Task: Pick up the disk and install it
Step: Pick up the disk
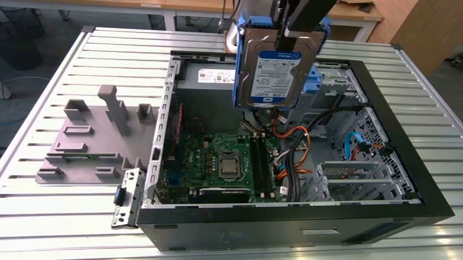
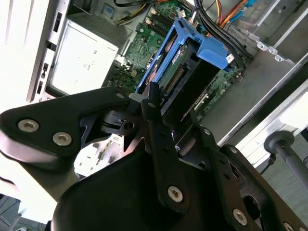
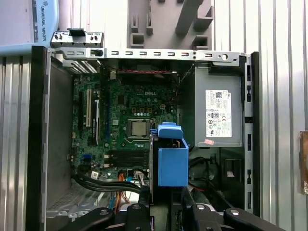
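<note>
While one black hand (image 2: 171, 105) grips the single flat silver metal disk (image 1: 277, 67) with blue rails above the open black computer case (image 1: 405, 162), a finger (image 1: 295, 24) hides its top middle.

Out of sight around the lifted disk

In the exterior view the fingers (image 1: 295, 30) run off the top edge and cover the upper middle of the disk (image 1: 276, 70), which itself hides one end of the grey power-supply box (image 1: 195, 81). In the first wrist view the disk shows end-on, its label unseen and its near end lost behind the fingers. The print on the box's sticker (image 3: 217, 113) is too small to tell.
</note>
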### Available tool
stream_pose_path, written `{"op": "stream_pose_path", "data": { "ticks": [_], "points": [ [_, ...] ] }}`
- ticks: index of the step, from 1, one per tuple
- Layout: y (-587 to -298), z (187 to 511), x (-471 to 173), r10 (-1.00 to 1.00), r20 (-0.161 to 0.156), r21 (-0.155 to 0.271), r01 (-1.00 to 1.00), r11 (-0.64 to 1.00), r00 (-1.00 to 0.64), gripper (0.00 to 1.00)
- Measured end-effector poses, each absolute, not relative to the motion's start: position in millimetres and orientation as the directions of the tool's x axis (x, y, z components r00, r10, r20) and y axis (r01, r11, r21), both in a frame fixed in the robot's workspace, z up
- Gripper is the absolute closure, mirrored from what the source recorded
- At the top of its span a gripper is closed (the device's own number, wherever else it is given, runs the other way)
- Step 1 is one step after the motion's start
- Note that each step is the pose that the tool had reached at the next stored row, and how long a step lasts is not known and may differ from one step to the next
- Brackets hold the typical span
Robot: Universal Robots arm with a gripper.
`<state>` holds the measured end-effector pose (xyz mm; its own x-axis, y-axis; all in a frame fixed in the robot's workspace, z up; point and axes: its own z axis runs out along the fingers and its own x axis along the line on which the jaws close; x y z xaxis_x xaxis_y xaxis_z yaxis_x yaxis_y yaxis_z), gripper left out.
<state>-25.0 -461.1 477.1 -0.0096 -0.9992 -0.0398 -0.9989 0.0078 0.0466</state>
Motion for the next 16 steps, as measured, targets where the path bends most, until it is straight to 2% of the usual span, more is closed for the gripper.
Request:
{"op": "stream_pose_path", "data": {
  "ticks": [16],
  "points": [
    [-487, 476, -25, -0.999, -0.040, 0.047, -0.999, 0.008, -0.010, 0.65]
  ]
}}
